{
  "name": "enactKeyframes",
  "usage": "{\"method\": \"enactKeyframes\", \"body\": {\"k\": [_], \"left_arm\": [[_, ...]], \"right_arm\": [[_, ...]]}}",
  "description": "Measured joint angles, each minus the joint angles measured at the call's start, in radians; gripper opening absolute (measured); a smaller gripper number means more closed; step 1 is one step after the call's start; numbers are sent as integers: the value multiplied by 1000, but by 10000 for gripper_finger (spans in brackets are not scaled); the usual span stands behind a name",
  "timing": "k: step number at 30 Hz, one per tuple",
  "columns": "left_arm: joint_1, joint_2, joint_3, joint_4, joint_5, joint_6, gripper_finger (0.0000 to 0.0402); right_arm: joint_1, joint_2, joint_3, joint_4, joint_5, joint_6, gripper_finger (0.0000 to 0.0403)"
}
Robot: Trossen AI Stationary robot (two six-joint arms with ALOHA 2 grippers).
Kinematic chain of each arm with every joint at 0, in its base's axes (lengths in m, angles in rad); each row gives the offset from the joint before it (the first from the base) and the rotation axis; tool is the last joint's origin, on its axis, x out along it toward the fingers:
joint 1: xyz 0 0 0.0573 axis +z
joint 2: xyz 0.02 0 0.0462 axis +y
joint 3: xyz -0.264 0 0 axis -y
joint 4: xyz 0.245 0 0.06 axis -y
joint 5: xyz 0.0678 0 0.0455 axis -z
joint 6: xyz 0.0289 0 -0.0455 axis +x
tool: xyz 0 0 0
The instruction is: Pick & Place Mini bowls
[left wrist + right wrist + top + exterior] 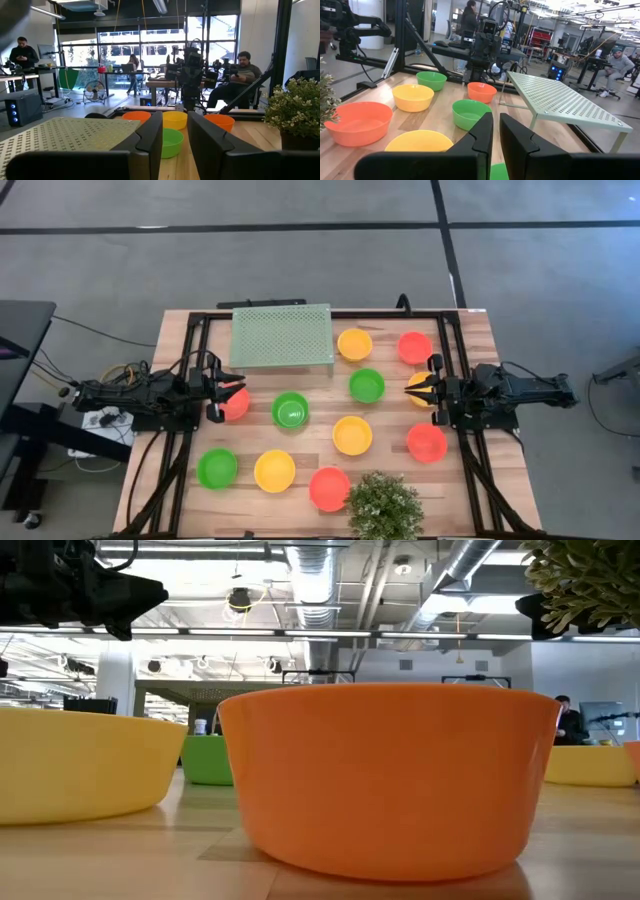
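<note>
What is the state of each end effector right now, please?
Left end effector: open, empty, over a red-orange bowl.
Right end effector: open, empty, over a yellow bowl.

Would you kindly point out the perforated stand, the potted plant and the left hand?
perforated stand point(281, 335), high view, middle of its top plate.
potted plant point(384, 506), high view, middle of its foliage.
left hand point(228, 392), high view, midway between its fingertips, above a red-orange bowl.

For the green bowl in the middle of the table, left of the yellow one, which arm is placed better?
Probably the left. The left gripper hovers closer to that green bowl, over a red-orange bowl. The right gripper is farther.
</note>
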Motion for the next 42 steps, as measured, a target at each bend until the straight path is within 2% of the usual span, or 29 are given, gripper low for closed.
{"method": "enactKeyframes", "body": {"k": [7,15,23,29,35,42], "left_arm": [[0,0,0,74,0,0,92],[0,18,0,87,-9,10,92],[0,115,0,89,-108,51,92],[0,194,0,102,-102,-14,92],[0,247,0,192,-101,-15,93],[0,304,40,217,-147,50,124]], "right_arm": [[0,0,0,0,0,0,27],[0,0,0,0,0,0,29],[0,0,0,0,0,0,28],[0,0,0,0,0,0,28],[0,0,0,0,0,0,28],[0,0,0,0,0,0,28]]}}
